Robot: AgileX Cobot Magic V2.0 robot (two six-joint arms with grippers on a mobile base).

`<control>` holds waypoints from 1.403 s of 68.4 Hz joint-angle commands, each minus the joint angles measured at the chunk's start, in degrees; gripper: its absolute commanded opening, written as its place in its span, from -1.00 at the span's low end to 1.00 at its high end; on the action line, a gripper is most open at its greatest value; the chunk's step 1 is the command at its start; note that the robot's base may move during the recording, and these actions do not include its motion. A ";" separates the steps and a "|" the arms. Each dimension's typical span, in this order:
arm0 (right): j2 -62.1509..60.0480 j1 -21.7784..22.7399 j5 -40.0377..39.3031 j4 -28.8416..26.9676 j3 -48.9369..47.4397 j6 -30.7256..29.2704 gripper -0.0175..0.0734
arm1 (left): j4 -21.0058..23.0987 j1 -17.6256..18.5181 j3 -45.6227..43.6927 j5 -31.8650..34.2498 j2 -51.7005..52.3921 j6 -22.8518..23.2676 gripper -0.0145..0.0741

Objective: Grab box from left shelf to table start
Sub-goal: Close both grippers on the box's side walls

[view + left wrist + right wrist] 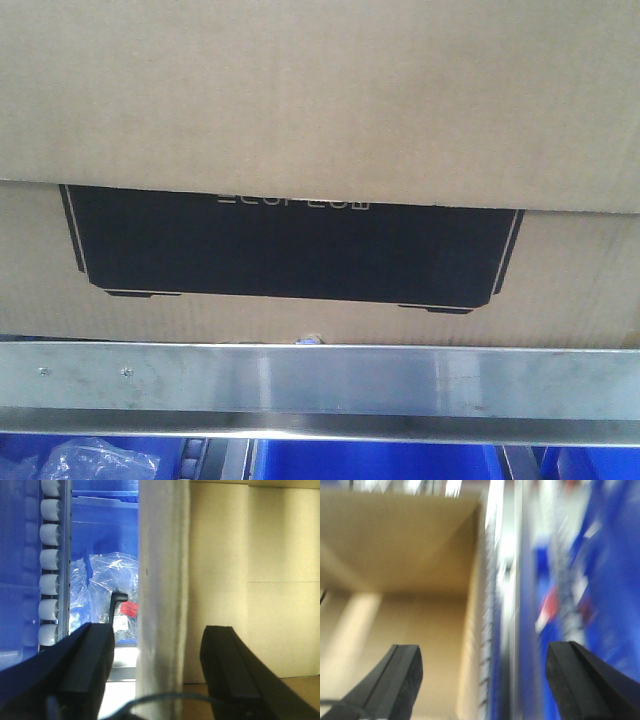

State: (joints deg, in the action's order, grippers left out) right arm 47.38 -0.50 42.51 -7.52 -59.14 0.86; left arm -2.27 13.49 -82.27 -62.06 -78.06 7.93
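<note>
The box rests on the left shelf, filling the front view's 12 o'clock above the shelf's silver front; blue bins at 6 o'clock; left tool spread wide, shelf metal seen between its fingers; right tool spread wide, blurred, box at 10 o'clock.

1. In my left wrist view, the left gripper has its jaws wide apart. Its two dark fingers come up from the bottom edge, one at the lower left and one at the lower right.
2. Those fingers sit level with each other, with their inner faces turned toward one another.
3. In my right wrist view, the right gripper is spread even wider, with its black fingers low in the frame.
4. That right view is smeared, so I cannot read the pads in any detail.
</note>
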 commanded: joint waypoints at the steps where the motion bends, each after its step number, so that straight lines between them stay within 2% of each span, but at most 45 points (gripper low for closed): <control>1: 6.59 0.01 0.19 -0.59 -7.41 -0.86 0.71 | -0.13 -0.07 -2.08 2.18 1.69 0.56 0.00; 16: 21.76 0.01 5.77 -0.59 -17.31 -0.86 0.71 | -0.13 -0.07 -2.08 2.18 1.69 0.56 0.00; 27: 29.31 -0.06 7.20 -0.59 -18.49 -3.45 0.70 | -0.13 -0.07 -2.08 2.28 1.69 0.56 0.00; 31: 30.85 -0.06 7.63 -0.59 -18.49 -3.56 0.64 | -0.13 -0.07 -2.08 2.28 1.69 0.56 0.00; 36: 32.10 -0.06 7.92 -0.59 -18.49 -3.86 0.44 | -0.13 -0.07 -2.08 2.28 1.69 0.56 0.00; 42: 32.50 -0.06 8.03 -0.59 -18.49 -3.86 0.03 | -0.13 -0.07 -2.08 2.28 1.69 0.56 -0.06; 49: 32.09 -0.06 7.97 -0.59 -18.49 -3.86 -0.53 | -0.13 -0.07 -2.08 2.28 1.69 0.56 -0.34; 54: 31.81 -0.06 7.86 -0.59 -18.49 -3.86 -0.46 | -0.13 -0.07 -2.08 2.28 1.69 0.56 -0.64; 59: 31.41 -0.06 7.41 -0.59 -18.49 -3.86 -0.49 | -0.13 -0.07 -2.08 2.28 1.69 0.56 -0.93; 62: 31.12 -0.06 6.96 -0.59 -18.49 -3.86 -0.49 | -0.03 -0.07 -2.08 2.42 1.69 0.56 -0.86; 76: 27.30 -0.06 5.69 -0.76 -18.49 -3.86 -0.49 | -0.03 0.04 -2.08 2.95 3.52 0.56 -0.89; 86: 23.38 -0.06 6.26 -1.09 -18.09 -3.86 -0.49 | 0.08 0.04 -1.35 4.18 8.18 0.82 -0.89; 96: 18.46 -0.06 5.53 -2.85 -13.83 -3.86 -0.49 | 1.53 0.04 3.22 6.75 14.89 1.62 -0.89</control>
State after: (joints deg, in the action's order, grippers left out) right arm 70.40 -1.03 54.06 -10.10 -73.69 -3.63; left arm -2.09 13.49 -79.19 -61.91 -68.76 8.32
